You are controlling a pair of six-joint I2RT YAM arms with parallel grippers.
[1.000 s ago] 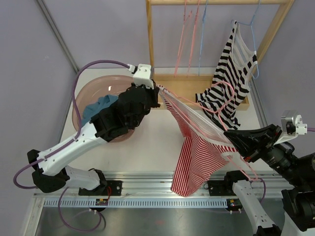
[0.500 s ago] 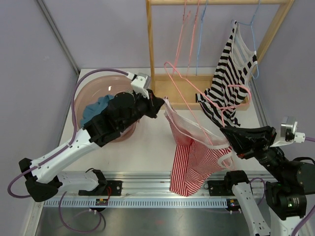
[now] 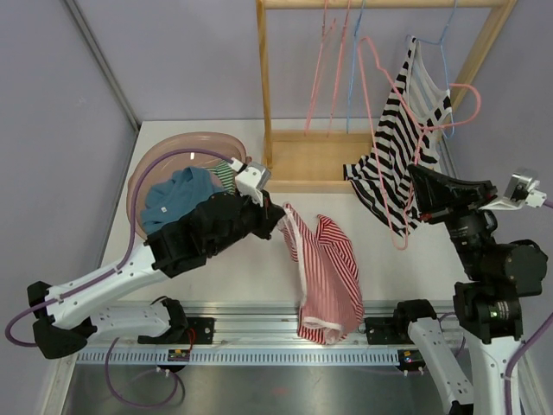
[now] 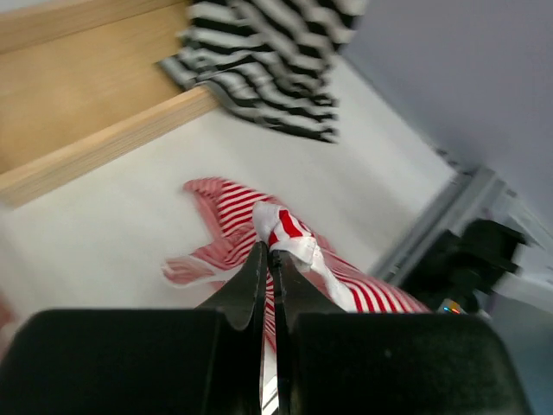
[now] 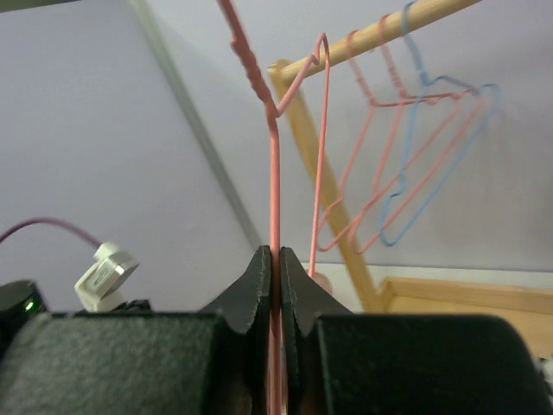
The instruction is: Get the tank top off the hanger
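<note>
The left gripper (image 4: pixel 268 252) has its two black fingers pressed flat together on a fold of white trim at the top of the red-and-white striped fabric tank top (image 3: pixel 333 277). From that pinch the tank top falls away in a crumpled heap. Most of it lies on the white table (image 3: pixel 259 268) near the middle of the near edge, and its lower hem spills over that edge onto the metal rail (image 3: pixel 251 313) below.

The right gripper (image 5: pixel 275 252) is clamped tight on the thin pink wire hanger (image 5: pixel 274 190), with the wire running straight up between its fingertips. It holds the hanger in the air above the right side of the table. The hanger is well apart from the tank top and carries no cloth.

Behind the hanger, a black-and-white striped top (image 3: pixel 406 138) hangs on the right of a light wooden clothes rack (image 3: pixel 264 86), which stands along the far edge. Its lower part rests on the rack's base. Bare pink and blue wire hangers (image 3: pixel 333 69) hang from the rack's top bar.

At the far left corner of the table sits a round translucent pink basin (image 3: pixel 147 164). It holds a blue garment (image 3: pixel 177 194), with a green-striped one (image 3: pixel 226 173) beside it. The left arm reaches across in front of the basin.
</note>
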